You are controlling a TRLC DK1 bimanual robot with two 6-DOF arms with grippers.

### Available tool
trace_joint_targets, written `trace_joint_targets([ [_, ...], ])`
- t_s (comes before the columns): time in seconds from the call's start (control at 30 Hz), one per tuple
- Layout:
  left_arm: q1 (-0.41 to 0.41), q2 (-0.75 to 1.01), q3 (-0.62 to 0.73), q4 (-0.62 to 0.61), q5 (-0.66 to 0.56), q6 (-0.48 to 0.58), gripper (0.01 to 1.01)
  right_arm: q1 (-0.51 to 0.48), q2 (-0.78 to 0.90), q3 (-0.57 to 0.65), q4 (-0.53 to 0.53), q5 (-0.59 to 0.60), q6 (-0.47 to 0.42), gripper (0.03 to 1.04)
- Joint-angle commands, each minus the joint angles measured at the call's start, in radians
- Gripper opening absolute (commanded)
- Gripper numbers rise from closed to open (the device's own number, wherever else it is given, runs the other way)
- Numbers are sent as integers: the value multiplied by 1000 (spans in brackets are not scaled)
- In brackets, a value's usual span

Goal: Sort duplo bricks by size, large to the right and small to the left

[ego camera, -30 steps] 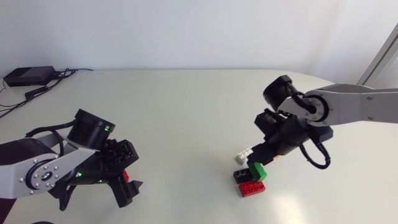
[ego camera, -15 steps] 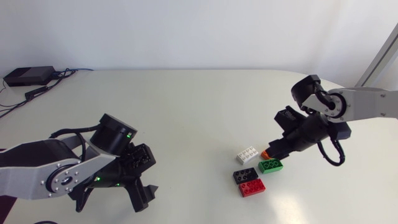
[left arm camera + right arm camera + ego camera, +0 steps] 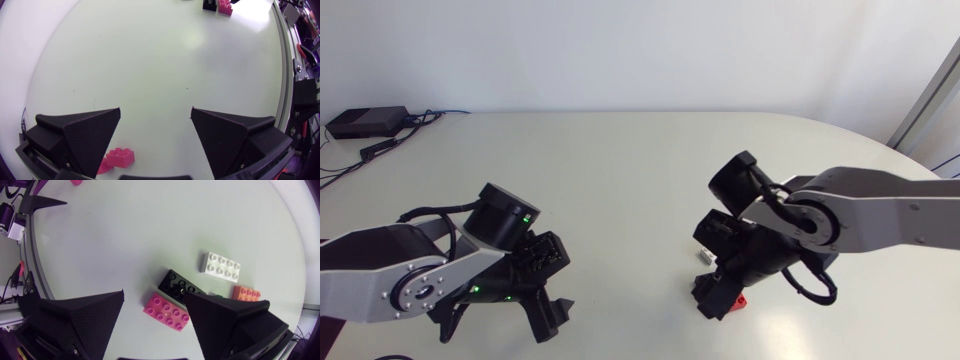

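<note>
Brick [image 3: 166, 311] — red — lies between right claw's [image 3: 154, 297] spread fingers [image 3: 90, 315].

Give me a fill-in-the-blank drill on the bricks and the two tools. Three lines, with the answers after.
1. The left tool and the right tool both stand ___.
2. The white brick shows ___ studs on top.
3. A finger of the ___ tool hides part of the orange brick.
Missing words: open; eight; right.
</note>
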Motion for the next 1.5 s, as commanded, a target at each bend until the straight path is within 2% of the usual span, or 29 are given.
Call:
trace_joint_targets([
  [0.0, -1, -24, 20, -11, -1, -15, 979, 3, 58, -38, 28, 26, 15, 887],
  [0.2, 6, -30, 6, -12, -1, -13, 979, -19, 104, -58, 77, 33, -2, 882],
  [0.43, 6, -30, 1, -8, -1, -15, 979, -80, 155, -74, 154, 72, -47, 534],
  [0.7, 8, -30, -6, -8, -1, -15, 979, -178, 224, -48, 215, 79, -100, 531],
  [0.87, 6, -30, -8, -8, -1, -15, 979, -203, 235, -20, 223, 79, -113, 531],
  [0.97, 8, -34, -8, -8, -1, -15, 979, -207, 187, -17, 214, 78, -116, 531],
  [1.23, 6, -44, -9, -8, -1, -18, 982, -115, -86, -54, 80, 76, -99, 530],
  [1.33, -1, -42, -6, -8, -1, -27, 982, -71, -121, -88, 47, 75, -79, 530],
  [1.47, -12, -44, -5, -8, -1, -33, 982, -60, -123, -135, 48, 52, -64, 530],
])
